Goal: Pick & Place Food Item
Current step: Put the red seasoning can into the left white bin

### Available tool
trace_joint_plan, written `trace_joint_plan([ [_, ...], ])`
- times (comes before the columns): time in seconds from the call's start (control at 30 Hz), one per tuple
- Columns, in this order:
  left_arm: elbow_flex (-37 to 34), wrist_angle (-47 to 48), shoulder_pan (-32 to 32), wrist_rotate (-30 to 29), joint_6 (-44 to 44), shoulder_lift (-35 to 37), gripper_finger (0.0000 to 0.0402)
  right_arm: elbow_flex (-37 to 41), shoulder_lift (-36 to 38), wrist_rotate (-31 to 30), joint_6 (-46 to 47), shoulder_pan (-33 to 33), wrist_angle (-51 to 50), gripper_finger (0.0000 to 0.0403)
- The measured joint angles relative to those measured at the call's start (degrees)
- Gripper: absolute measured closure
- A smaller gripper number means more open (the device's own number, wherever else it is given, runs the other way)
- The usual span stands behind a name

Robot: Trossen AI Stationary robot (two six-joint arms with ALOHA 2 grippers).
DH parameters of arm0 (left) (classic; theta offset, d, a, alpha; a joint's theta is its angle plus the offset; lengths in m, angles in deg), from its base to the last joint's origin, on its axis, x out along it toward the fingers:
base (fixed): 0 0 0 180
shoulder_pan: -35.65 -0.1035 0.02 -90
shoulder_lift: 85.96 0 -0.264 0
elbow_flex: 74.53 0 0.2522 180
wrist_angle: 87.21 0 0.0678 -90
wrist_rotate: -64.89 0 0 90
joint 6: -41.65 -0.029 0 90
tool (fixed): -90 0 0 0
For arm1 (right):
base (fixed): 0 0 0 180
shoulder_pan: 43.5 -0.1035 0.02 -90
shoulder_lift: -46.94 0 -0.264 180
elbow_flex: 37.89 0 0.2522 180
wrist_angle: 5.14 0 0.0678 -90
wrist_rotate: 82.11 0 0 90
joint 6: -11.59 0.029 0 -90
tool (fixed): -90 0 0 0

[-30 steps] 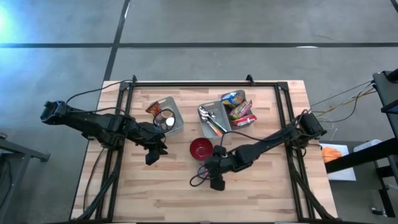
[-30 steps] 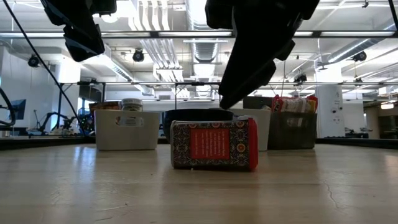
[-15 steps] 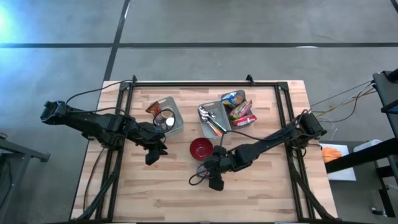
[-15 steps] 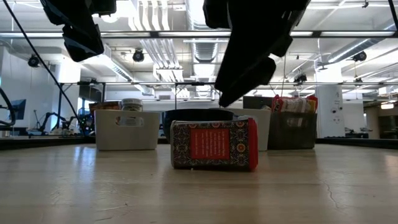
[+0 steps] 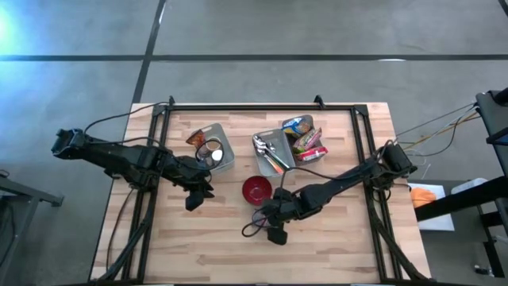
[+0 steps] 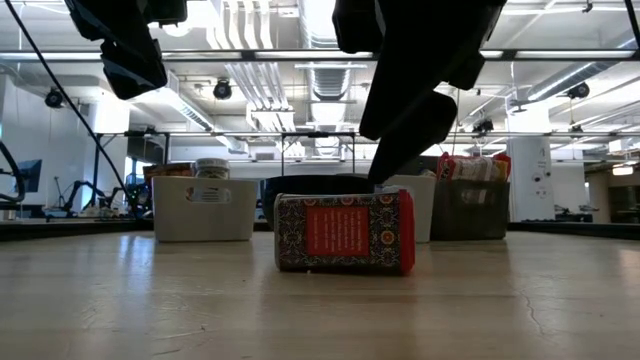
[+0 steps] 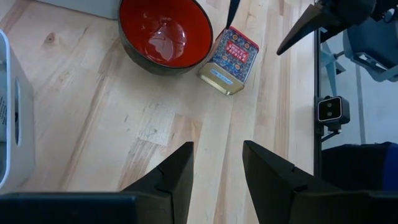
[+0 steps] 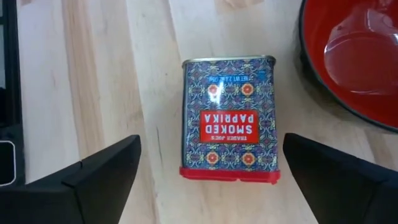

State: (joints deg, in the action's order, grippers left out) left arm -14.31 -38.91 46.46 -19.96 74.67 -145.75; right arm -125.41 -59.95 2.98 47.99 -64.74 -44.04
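A: Where is the paprika tin lying?
B: It is lying flat on the wooden tabletop, just beside the red bowl, label facing up.
A: And the right tool?
B: It is hanging directly over the tin with its fingers spread wide to either side, gripping nothing. In the low view it is hovering just above the tin's top.
A: What is the left tool doing?
B: It is hanging above the tabletop off to the left of the bowl and the tin, fingers partly apart and gripping nothing.
A: Anything else there?
B: Bins of items are sitting behind the bowl
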Motion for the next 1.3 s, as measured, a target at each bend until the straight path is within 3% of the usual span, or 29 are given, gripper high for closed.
trace_joint_plan([
  [0.33,0.0,0.01,0.0,0.04,0.0,0.0,0.0258,0.01,0.0,-4.12,3.7,0.28,-0.13,0.0024],
  [1.0,0.0,0.0,0.0,0.11,-0.15,0.0,0.0258,3.05,-0.07,-4.74,0.69,0.09,2.24,0.0024],
  [1.3,-0.02,0.0,0.01,-0.02,0.02,0.0,0.0258,-1.52,-7.26,-4.72,-2.42,-0.55,0.98,0.0024],
])
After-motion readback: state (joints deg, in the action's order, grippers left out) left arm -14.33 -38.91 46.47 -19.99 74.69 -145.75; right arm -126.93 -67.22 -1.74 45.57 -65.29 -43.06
